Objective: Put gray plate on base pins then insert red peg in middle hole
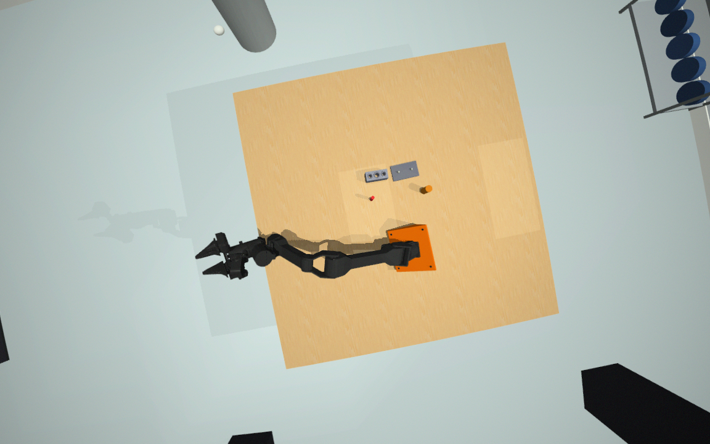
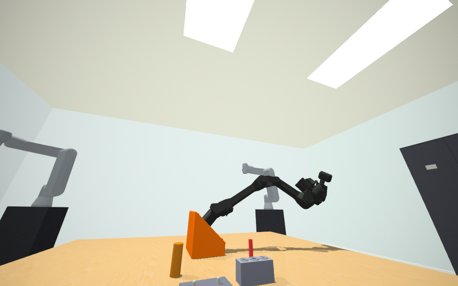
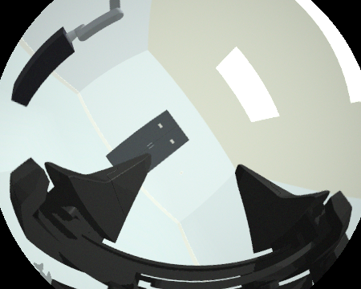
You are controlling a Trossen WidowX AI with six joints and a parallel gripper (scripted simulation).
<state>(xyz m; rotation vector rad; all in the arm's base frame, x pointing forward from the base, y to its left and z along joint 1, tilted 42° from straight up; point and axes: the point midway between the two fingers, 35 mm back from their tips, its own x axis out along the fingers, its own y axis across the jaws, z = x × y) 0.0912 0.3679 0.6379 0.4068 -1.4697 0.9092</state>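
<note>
from above, the gray plate point(image 1: 371, 179) point(image 2: 255, 273), a thick, smooth block with three ringed holes on top, rests on the wood-grained table point(image 1: 346, 331) point(image 2: 117, 256), just left of the flat gray base point(image 1: 402, 176) point(image 2: 205, 283). two pale, round-topped pins stand up from that base, likely meant for the plate's outer holes, leaving the middle one for the peg. the plate is off the pins, so your first step is probably still to lift it across and lower it level; a tilt could make it catch.

on the near side of the plate, the slim red peg point(image 1: 371, 198) point(image 2: 250, 248) stands upright, which should suit a grasp from above once the plate is seated. to the right, near the base, a thicker orange cylinder point(image 1: 428, 189) point(image 2: 176, 260) also stands; your task does not call for it.

nearer still, a wedge-shaped orange mount point(image 1: 426, 234) point(image 2: 205, 245) carries your black arm point(image 1: 368, 259) point(image 2: 243, 196), stretched left past the table edge. its gripper point(image 1: 199, 264) point(image 2: 321, 194) point(image 3: 195, 164) is wide open, pointed fingers apart, holding nothing.
</note>
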